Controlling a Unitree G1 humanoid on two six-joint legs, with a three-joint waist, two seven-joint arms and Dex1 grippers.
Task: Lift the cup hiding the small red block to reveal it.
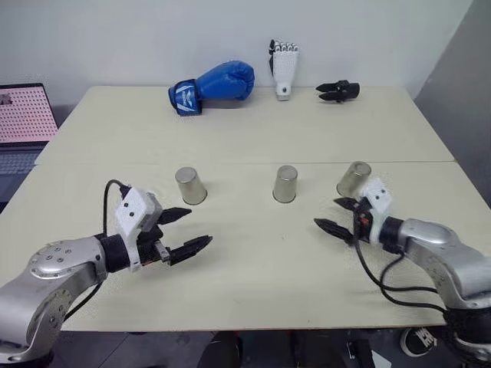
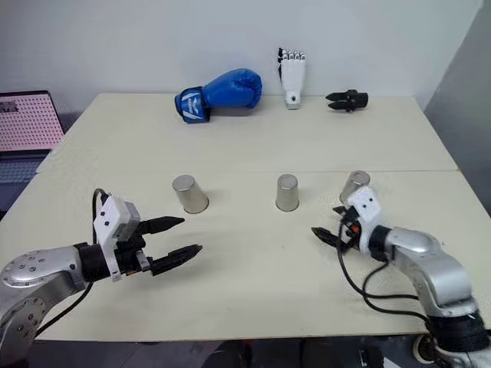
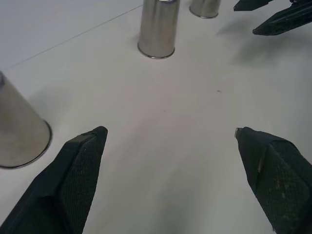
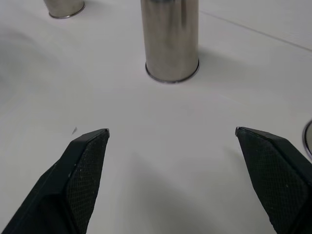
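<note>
Three shiny silver cups stand upside down in a row on the pale table: a left cup (image 1: 190, 185), a middle cup (image 1: 285, 184) and a right cup (image 1: 354, 179). The small red block is hidden. My left gripper (image 1: 199, 225) hovers open just in front of the left cup, empty, pointing toward the middle. My right gripper (image 1: 325, 211) is open and empty, in front of and just left of the right cup. It points at the middle cup (image 4: 170, 39), which stands straight ahead between its fingers (image 4: 83, 165) in the right wrist view.
At the table's far edge lie a blue boxing glove (image 1: 213, 86), a white robotic hand (image 1: 284, 69) and a black gripper part (image 1: 338, 91). A laptop (image 1: 23, 123) sits off the table's left side. A seam (image 1: 230, 162) crosses the table behind the cups.
</note>
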